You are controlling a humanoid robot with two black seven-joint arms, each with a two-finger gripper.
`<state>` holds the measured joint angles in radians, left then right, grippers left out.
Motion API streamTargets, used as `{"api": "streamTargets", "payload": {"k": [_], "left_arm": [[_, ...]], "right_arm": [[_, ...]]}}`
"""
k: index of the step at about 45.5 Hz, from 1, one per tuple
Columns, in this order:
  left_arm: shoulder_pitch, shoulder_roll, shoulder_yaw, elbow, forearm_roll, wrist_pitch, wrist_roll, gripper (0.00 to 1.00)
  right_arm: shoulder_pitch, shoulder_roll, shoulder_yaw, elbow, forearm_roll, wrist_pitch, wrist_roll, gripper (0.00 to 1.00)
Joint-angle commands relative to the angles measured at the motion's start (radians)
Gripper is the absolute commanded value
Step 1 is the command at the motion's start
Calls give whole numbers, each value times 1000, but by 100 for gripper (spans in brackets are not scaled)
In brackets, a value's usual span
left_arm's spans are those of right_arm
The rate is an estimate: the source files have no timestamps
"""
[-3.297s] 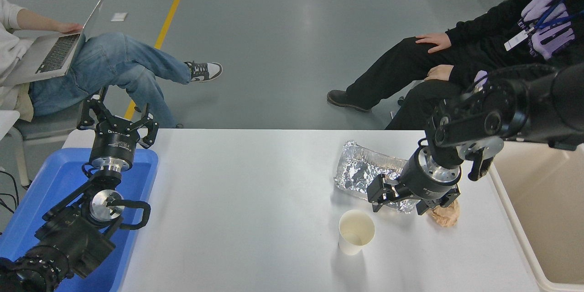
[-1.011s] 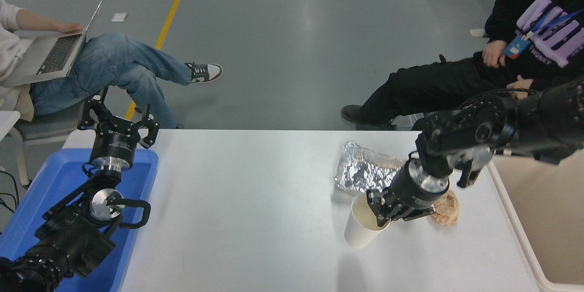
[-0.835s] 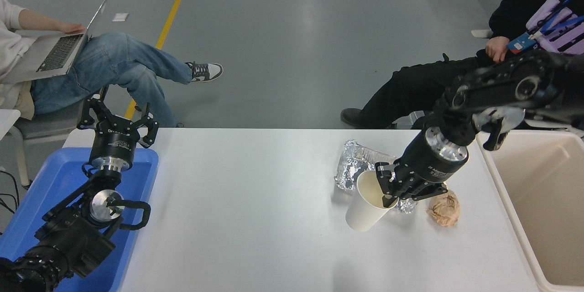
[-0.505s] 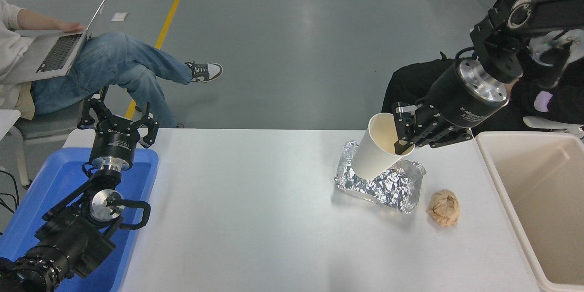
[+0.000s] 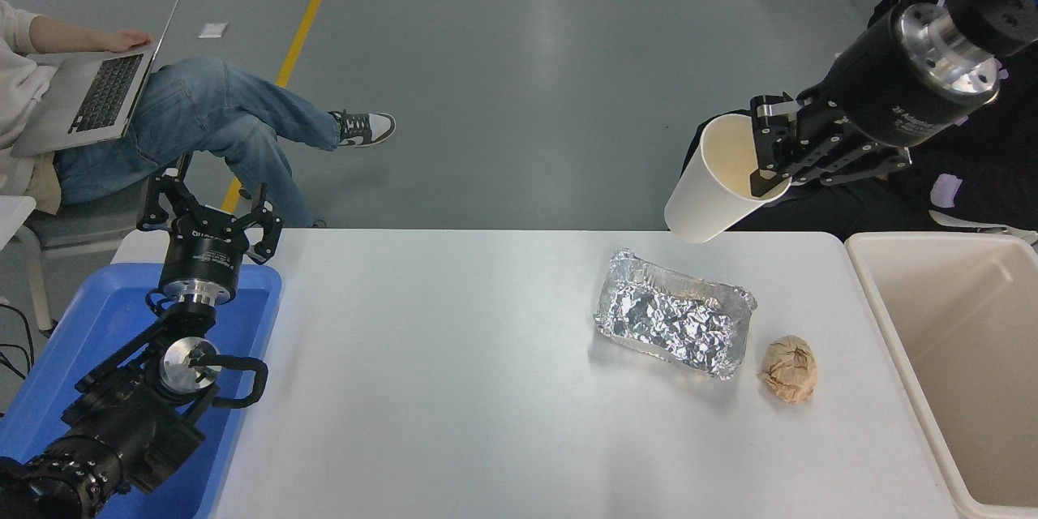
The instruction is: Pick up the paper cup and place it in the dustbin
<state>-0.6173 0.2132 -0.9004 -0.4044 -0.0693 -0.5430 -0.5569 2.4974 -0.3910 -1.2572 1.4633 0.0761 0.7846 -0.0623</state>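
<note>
Head view: your right gripper [image 5: 772, 172] pinches the rim of the paper cup [image 5: 718, 179], one finger inside, holding it tilted in the air above the white table's [image 5: 454, 389] far edge, left of the dustbin [image 5: 957, 373]. White lettering on the wrist is too small to read. Your left gripper [image 5: 209, 211], fingers spread and empty, rests parked over the blue tray [image 5: 97, 316]. A foil tray [image 5: 673, 323] and brown paper ball [image 5: 788, 371] lie on the table.

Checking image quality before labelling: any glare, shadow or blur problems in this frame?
Head view: sharp overall; the paper cup in the right gripper shows no motion blur; foil tray glints; pale light streaks on the floor; soft shadows on the table.
</note>
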Motion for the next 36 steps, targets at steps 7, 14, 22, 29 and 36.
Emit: {"api": "streamTargets", "payload": {"k": [7,14,22,29,36], "left_arm": [[1,0,0,1,-1,0,-1,99],[1,0,0,-1,0,0,-1,99],[1,0,0,1,-1,0,-1,99],[-1,0,0,1,0,0,-1,99],[1,0,0,1,0,0,-1,99]], "right_arm": [[-61,-126,-202,-64,-32,1,-2,0],[-179,-236,-242,-133,-50,1,-1,0],[-261,-420,-243,-156,-169,1,-1,0],[-388,-549,-228,-176,-246,-263,-1,0],[-514,-615,-200,-205,-245,-473,1,0]]}}
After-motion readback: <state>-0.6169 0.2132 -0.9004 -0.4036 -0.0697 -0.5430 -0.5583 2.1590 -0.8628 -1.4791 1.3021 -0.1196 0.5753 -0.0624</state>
